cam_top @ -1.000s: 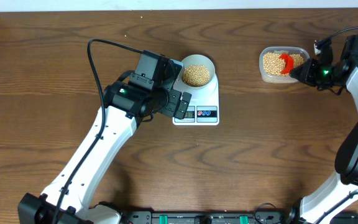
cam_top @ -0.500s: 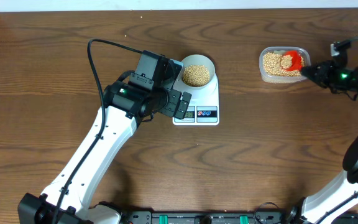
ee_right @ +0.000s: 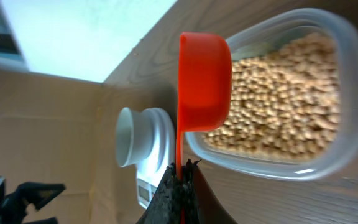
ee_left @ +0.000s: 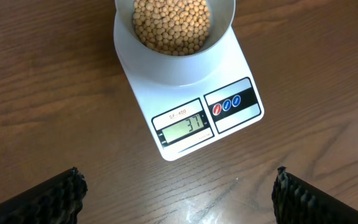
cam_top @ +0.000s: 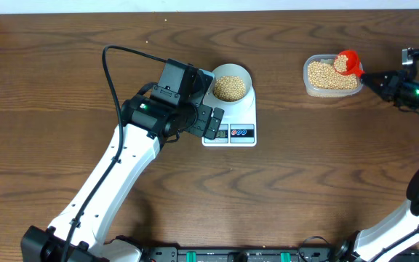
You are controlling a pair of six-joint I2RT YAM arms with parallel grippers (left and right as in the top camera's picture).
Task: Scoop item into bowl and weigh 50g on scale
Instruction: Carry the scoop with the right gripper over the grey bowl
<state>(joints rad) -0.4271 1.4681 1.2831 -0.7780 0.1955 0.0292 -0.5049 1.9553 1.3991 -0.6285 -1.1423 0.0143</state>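
Note:
A small pale bowl point(cam_top: 231, 75) full of beige beans point(cam_top: 230, 87) stands on the white scale point(cam_top: 240, 116); in the left wrist view the bowl point(ee_left: 174, 59) sits on the scale point(ee_left: 229, 87), whose display point(ee_left: 182, 126) reads 37. My left gripper point(ee_left: 178, 190) is open and empty over bare table just in front of the scale. My right gripper point(ee_right: 180, 186) is shut on the handle of a red scoop point(cam_top: 348, 62), which holds beans and is lifted over the far right corner of a clear tub point(cam_top: 332, 75) of beans. The scoop point(ee_right: 204, 81) and tub point(ee_right: 278, 99) show in the right wrist view.
The left arm point(cam_top: 122, 167) runs from the front left up to the scale's left side. The right arm point(cam_top: 413, 91) reaches in from the right edge beside the tub. A pale wall strip runs along the table's far edge.
My right gripper has pulled right and raised the red scoop out of the tub's beans; it now carries beans above the tub's far right corner. The left arm has not moved.

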